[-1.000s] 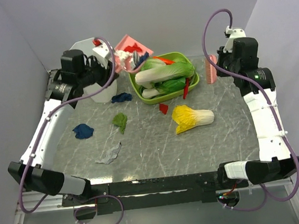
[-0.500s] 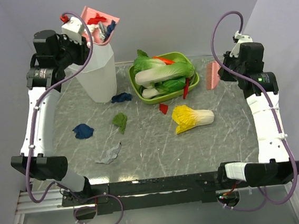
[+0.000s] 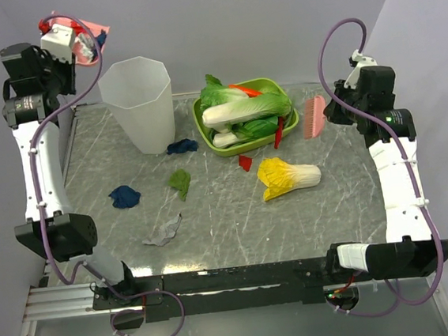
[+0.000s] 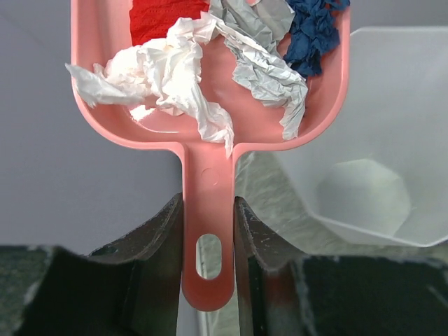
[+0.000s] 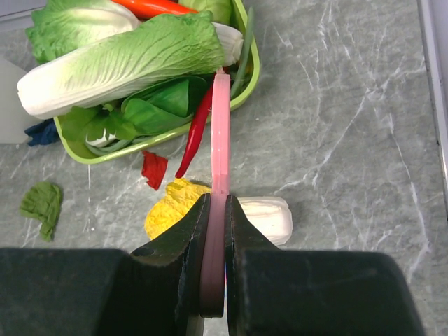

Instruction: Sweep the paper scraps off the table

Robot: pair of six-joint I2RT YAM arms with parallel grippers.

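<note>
My left gripper [image 3: 74,41] [image 4: 208,210] is shut on the handle of a pink dustpan [image 3: 90,31] [image 4: 210,105], held high at the far left, up and to the left of the translucent white bin [image 3: 139,97] [image 4: 378,140]. Red, white, grey and dark blue paper scraps [image 4: 210,63] lie in the pan. On the table [image 3: 346,196] remain a dark blue scrap [image 3: 181,147], a green one [image 3: 180,180], a blue one [image 3: 124,197], a grey one [image 3: 163,232] and a red one [image 3: 245,163]. My right gripper [image 3: 328,112] [image 5: 214,210] is shut on a pink brush [image 3: 313,116] [image 5: 220,133], just right of the tray.
A green oval tray [image 3: 199,124] [image 5: 252,70] with toy greens stands at the back centre, a red chilli [image 3: 281,131] leaning over its rim. A yellow-and-white toy cabbage [image 3: 288,176] lies in front of it. Walls close in the left, back and right.
My left arm has swung the loaded dustpan up and to the left, from near the tray past the bin's top to beyond its left side. The right gripper and brush barely moved.
</note>
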